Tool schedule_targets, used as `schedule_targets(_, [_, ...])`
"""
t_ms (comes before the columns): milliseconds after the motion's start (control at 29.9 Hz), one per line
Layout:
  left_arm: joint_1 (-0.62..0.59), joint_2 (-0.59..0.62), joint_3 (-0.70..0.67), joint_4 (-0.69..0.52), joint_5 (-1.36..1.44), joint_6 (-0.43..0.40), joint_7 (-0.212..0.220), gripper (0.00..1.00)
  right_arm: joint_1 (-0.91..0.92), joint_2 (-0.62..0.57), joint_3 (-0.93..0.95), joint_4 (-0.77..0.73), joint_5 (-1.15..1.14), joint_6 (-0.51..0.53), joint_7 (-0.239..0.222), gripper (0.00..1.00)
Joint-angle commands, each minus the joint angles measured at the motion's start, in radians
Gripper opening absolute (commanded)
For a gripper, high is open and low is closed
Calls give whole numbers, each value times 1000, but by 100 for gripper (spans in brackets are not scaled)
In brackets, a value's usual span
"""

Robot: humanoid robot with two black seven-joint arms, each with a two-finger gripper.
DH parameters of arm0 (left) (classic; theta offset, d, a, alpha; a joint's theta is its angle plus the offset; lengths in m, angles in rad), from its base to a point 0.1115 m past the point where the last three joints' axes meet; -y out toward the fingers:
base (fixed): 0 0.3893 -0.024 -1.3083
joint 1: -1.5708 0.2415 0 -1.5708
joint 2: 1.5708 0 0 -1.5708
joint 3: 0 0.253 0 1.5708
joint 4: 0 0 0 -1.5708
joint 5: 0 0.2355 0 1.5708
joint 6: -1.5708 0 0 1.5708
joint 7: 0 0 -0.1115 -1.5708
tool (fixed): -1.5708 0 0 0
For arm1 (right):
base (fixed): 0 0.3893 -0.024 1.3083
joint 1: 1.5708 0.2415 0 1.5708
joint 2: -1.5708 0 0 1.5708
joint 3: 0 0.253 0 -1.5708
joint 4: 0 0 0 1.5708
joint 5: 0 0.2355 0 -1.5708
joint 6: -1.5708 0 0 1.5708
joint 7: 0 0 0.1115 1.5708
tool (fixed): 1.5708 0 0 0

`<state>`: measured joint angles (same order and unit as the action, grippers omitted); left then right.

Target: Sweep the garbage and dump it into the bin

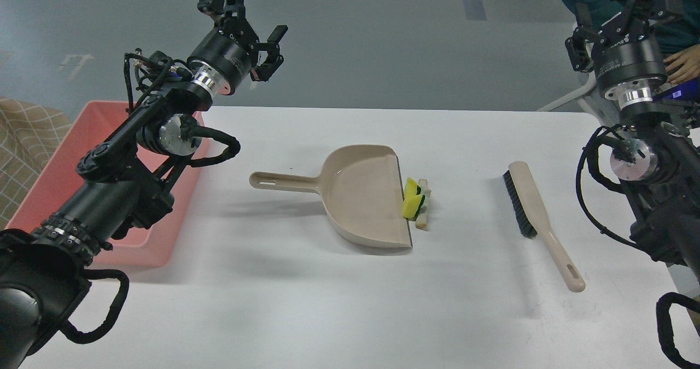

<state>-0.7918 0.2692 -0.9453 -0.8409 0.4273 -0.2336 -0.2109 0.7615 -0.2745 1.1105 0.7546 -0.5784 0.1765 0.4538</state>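
Observation:
The garbage (415, 203), yellow sponge pieces with a green edge and pale beige bits, lies on the white table right against the lip of the beige dustpan (362, 197). The dustpan's handle points left. A beige brush (535, 216) with black bristles lies to the right of the garbage. The pink bin (54, 183) stands at the table's left edge, partly hidden by my left arm. My left gripper (249, 8) is open and empty, raised high beyond the table's far edge. My right gripper (623, 13) is raised at the far right, fingers spread and empty, its top cut off by the frame.
A person (683, 57) in dark teal is beyond the table's far right corner, behind my right gripper. A beige checked cloth (22, 134) lies left of the bin. Grey floor lies beyond the table's far edge.

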Motion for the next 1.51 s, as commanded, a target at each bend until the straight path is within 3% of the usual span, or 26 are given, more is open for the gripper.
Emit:
schedule_targets(0, [2, 2, 13, -1, 4, 3, -24, 98, -4, 5, -3, 2, 0, 5, -29, 100])
schedule_targets(234, [2, 13, 63, -13, 24, -7, -47, 98, 4, -2, -29, 5, -1, 12, -138, 100])
schedule_targets(335, [11, 10, 65, -36, 41, -7, -47, 98, 4, -3, -34, 9, -1, 12, -135, 100])
schedule_targets(569, [161, 125, 83, -366, 301, 25, -38, 98, 2, -9, -35, 12, -1, 12, -135, 100])
schedule_targets(636, [250, 182, 86, -516, 410, 89, -25, 98, -1, -8, -35, 12, -1, 12, -133, 100])
schedule_targets(803, [385, 278, 86, -722, 536, 145, -22, 98, -7, -6, -35, 12, -1, 11, -133, 100])
schedule_targets(870, [440, 311, 91, -791, 597, 166, 5, 98, -7, -6, -35, 12, -1, 11, -133, 100])
schedule_targets(937, [511, 318, 97, -839, 691, 200, 59, 98, -7, -6, -35, 12, -1, 9, -133, 100])
schedule_targets(1238, [614, 312, 183, -822, 841, 278, 76, 98, -11, -11, -35, 9, -3, 5, -133, 100])
schedule_targets(1472, [617, 277, 240, -683, 838, 335, 79, 98, -13, -20, -35, 8, -3, 3, -132, 100])
